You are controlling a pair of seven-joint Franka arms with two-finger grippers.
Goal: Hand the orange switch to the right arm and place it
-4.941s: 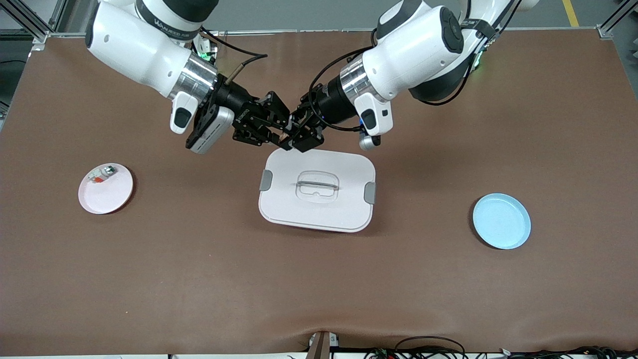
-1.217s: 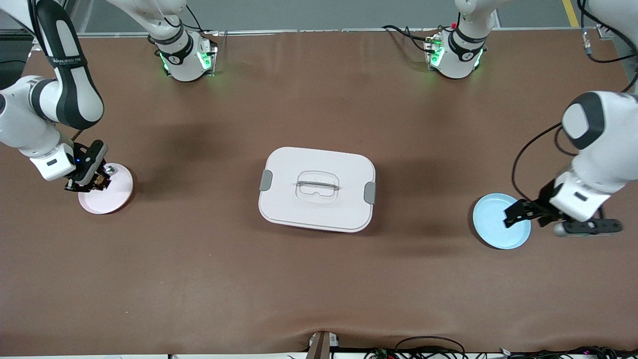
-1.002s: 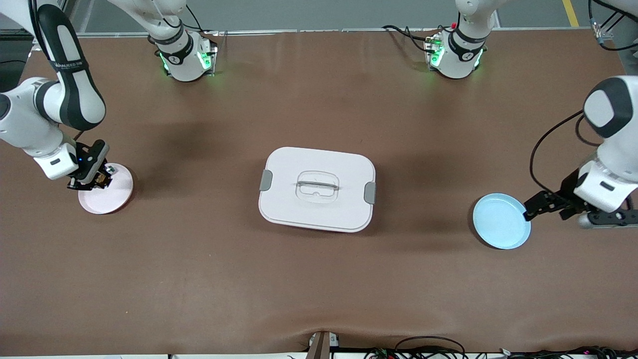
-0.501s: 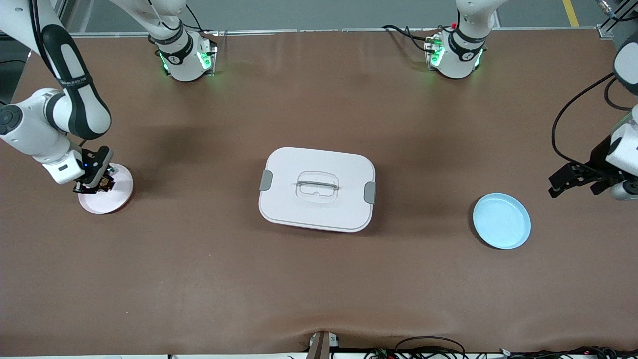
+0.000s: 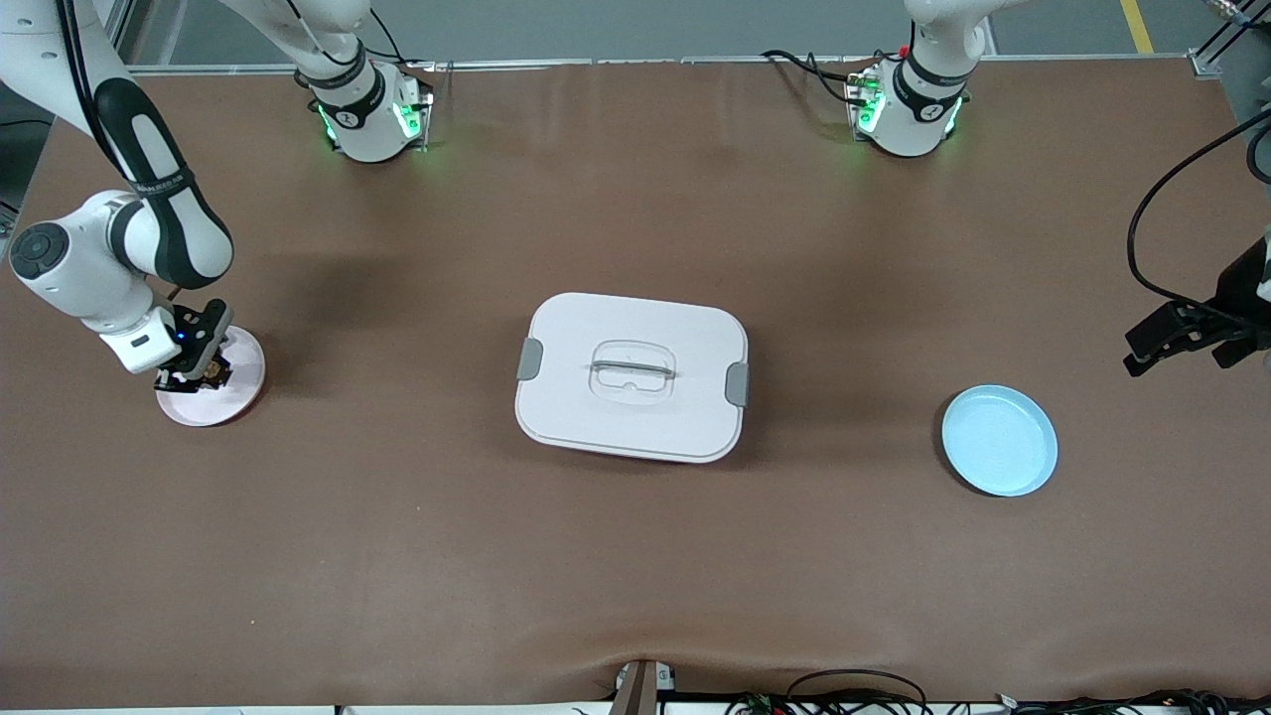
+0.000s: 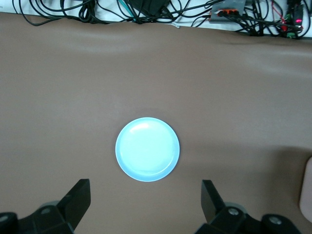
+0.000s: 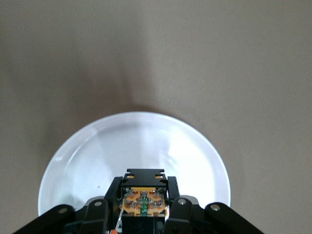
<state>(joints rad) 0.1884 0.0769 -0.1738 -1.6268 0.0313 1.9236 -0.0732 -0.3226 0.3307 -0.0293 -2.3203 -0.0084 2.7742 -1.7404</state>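
Right gripper (image 5: 194, 372), fingers clenching the tiny black orange-centred switch (image 7: 144, 201), is hovering over the round pink plate (image 5: 236, 392); left gripper (image 5: 1182, 343), fingers released, is waiting above the brown surface (image 5: 635, 556) at the round blue plate's (image 5: 999, 440) two o'clock

Looks like a robotics lab: brown-covered tabletop (image 5: 635, 556), two bolted-down arm bases (image 5: 362, 109), tangled cables (image 5: 854, 690), aluminium framing (image 5: 45, 40).

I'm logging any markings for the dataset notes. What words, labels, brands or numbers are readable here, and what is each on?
Right arm's black forearm band: white lettering, too small to read.
Round marks on the two arm bases: too small to read.
White lidded box, pink plate, blue plate, orange switch: no text visible.
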